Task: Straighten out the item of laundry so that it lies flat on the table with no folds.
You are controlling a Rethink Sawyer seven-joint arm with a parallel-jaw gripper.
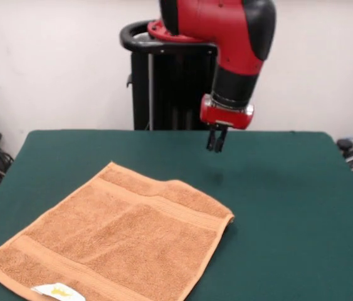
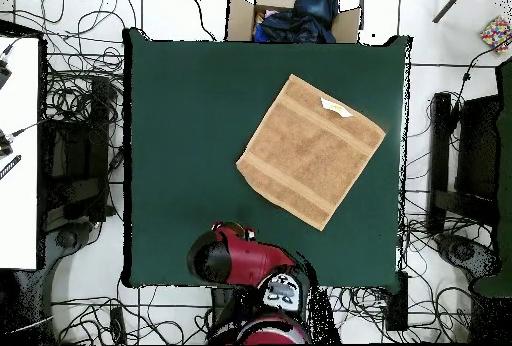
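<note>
One orange-tan towel (image 1: 110,241) lies spread on the dark green tabletop (image 1: 289,207), filling the lower left of the front view, turned so its corners point like a diamond, with a small white tag (image 1: 57,291) at its bottom edge. It looks flat across most of its surface, with faint crease lines and woven bands running parallel to two edges. The claw (image 1: 217,139) hangs above the tabletop at upper centre of the front view, up and slightly to the left of the towel's nearest corner and well apart from it, touching nothing. Its two dark fingers appear pressed close together, holding nothing. The red and black arm (image 1: 239,44) enters from the top of the frame and points almost straight down, in front of the black pedestal (image 1: 163,88) at the tabletop's far side. In the overhead view the towel (image 2: 311,151) sits in the upper right part of the tabletop (image 2: 180,142), its tag (image 2: 336,109) near the upper corner, while the arm's bulk (image 2: 240,260) hovers over the bottom edge, lower left of the towel; the claw itself is hidden beneath it there. A cardboard box (image 2: 290,17) holding dark cloth sits beyond the top edge.
</note>
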